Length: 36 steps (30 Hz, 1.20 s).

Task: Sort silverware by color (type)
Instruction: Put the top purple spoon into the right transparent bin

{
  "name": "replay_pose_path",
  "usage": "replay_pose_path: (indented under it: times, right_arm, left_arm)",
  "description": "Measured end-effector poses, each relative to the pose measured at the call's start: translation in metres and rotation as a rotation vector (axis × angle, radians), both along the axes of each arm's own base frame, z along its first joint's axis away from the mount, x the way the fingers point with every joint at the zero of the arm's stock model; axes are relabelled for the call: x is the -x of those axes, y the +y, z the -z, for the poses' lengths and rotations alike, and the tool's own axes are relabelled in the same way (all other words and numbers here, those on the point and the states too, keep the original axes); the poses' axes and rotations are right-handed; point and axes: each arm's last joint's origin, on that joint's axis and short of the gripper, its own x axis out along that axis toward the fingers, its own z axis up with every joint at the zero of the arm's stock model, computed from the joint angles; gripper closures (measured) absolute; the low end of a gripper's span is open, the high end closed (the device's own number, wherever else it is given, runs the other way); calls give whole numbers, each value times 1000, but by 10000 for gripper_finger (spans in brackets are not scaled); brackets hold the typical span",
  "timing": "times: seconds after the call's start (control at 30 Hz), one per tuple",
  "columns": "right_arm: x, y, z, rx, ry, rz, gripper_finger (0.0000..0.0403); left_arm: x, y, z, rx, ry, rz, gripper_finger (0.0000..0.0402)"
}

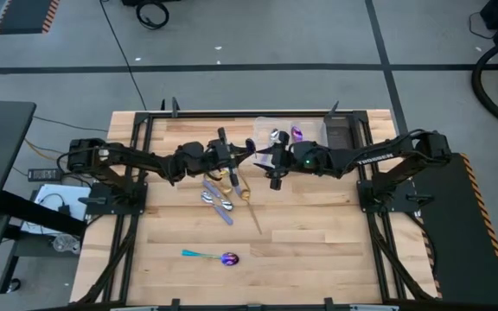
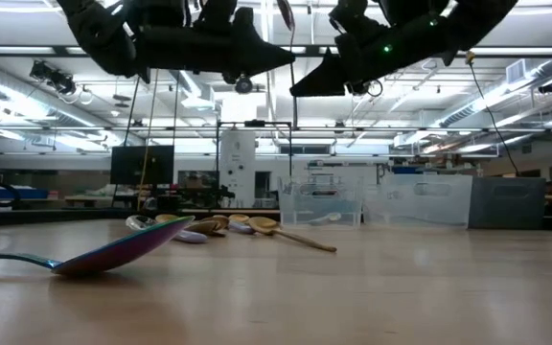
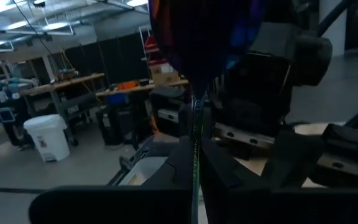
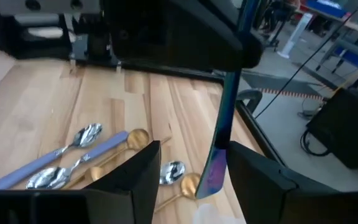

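Note:
My left gripper (image 3: 194,146) is high over the table's middle (image 1: 245,155), shut on an iridescent purple-blue spoon with a teal handle (image 4: 229,99). The spoon's handle end (image 4: 213,174) hangs between the open fingers of my right gripper (image 4: 194,168), which faces the left one (image 1: 264,158); I cannot tell whether they touch it. Below them, silver and gold spoons and a lavender-handled one lie in a loose pile (image 1: 221,200). Another iridescent spoon (image 1: 210,256) lies flat near the table's near edge, close in the low view (image 2: 103,254). My left gripper pinches the spoon's thin handle (image 3: 195,118) between its two fingers, coming level from the table's left. The spoon stands upright across the fingers, its bowl (image 3: 210,37) up and its handle hanging down. It is lifted clear of the table.
A clear plastic tray (image 1: 311,126) at the far edge holds a silver spoon (image 1: 275,136) and a purple one (image 1: 297,133); a dark tray (image 1: 340,131) sits beside it. A long gold utensil (image 1: 253,212) lies beside the pile. Bare wood spreads toward the near right.

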Motion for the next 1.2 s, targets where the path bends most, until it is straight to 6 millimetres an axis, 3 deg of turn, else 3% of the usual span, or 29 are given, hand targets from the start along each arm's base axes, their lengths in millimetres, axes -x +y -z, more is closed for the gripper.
replay_pose_path:
  times: [0.3,0.7,1.2]
  right_arm:
    - [3,3,6,15,-5,42,210]
    - [3,-2,0,55,-49,104,218]
    - [1,-3,-4,10,-113,48,339]
  left_arm:
    - [-12,0,17,23,-119,28,386]
    - [-13,-2,17,22,-125,36,386]
    - [-15,-3,16,-5,-116,50,384]
